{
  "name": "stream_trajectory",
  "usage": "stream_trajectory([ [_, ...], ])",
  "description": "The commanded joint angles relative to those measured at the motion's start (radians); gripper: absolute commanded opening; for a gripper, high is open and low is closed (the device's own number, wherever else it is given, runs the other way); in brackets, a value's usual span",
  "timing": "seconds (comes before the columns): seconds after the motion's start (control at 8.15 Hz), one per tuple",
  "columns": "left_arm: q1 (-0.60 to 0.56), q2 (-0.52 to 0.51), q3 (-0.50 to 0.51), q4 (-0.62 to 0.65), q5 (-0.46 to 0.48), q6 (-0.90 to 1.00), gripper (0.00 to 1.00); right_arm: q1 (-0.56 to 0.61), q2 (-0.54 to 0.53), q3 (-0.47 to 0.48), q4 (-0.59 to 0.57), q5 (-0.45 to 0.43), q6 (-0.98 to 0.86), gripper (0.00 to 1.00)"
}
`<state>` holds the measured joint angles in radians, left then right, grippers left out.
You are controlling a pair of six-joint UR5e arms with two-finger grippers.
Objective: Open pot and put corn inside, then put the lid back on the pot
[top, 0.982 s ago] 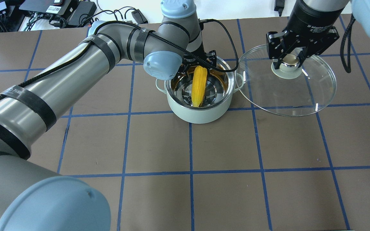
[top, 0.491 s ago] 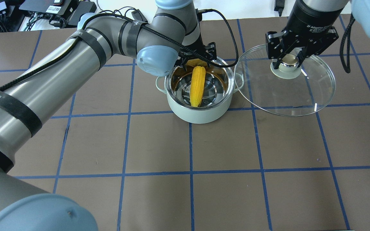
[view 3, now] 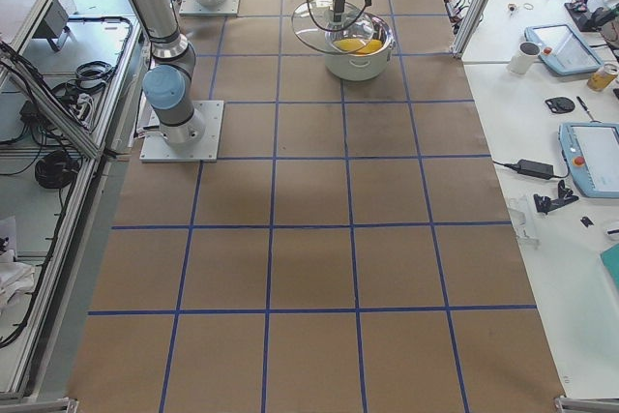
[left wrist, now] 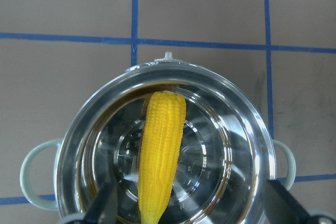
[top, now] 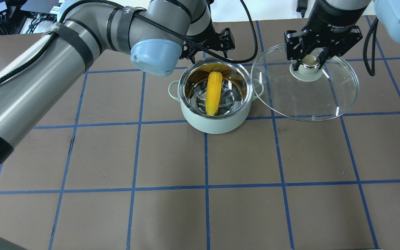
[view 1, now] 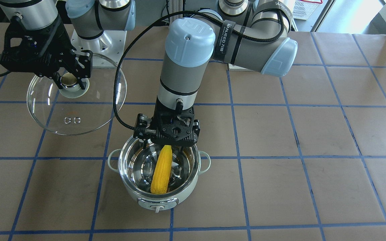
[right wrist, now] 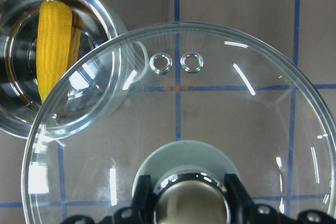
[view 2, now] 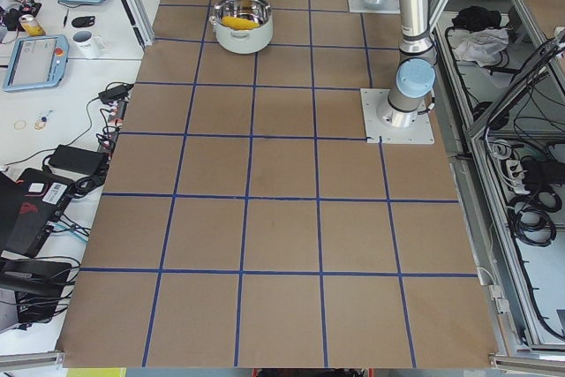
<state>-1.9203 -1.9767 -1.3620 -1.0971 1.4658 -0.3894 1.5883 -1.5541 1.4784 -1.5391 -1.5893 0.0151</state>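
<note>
The pale mint pot [top: 215, 123] stands open mid-table, its knob on the operators' side [view 1: 158, 208]. The yellow corn [top: 214, 92] lies slanted inside it, and also shows in the front view [view 1: 162, 170] and the left wrist view [left wrist: 160, 150]. My left gripper [view 1: 165, 142] hangs open and empty straight above the pot, clear of the corn. My right gripper [top: 309, 62] is shut on the knob of the clear glass lid [top: 304, 99]. It holds the lid tilted beside the pot's right side, with the lid's edge overlapping the pot's handle [right wrist: 137, 59].
The table is brown with a blue tape grid. The left arm's black cable [top: 252, 41] loops between the pot and the lid. Electronics lie past the far left table edge [top: 57, 10]. Side benches hold tablets and mugs [view 3: 580, 50].
My left gripper has risen off the corn and away from the pot, leaving the corn inside. My right gripper has carried the lid slightly toward the pot.
</note>
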Motion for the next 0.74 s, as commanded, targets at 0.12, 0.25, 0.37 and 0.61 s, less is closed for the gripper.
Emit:
stream_trajectory([
  [0.12, 0.18, 0.084, -0.006, -0.079, 0.001, 0.144, 1.0, 0.138, 0.153, -0.032, -0.185, -0.014, 0.163, 0.22],
  [0.25, 0.205, 0.1, -0.006, -0.139, 0.01, 0.197, 1.0, 0.16, 0.188, -0.053, -0.209, -0.02, 0.216, 0.22],
  [0.37, 0.231, 0.133, -0.006, -0.215, 0.019, 0.23, 1.0, 0.171, 0.239, -0.061, -0.26, -0.015, 0.23, 0.22],
  [0.61, 0.308, 0.223, -0.006, -0.414, 0.104, 0.311, 1.0, 0.251, 0.351, -0.11, -0.358, -0.02, 0.31, 0.22],
])
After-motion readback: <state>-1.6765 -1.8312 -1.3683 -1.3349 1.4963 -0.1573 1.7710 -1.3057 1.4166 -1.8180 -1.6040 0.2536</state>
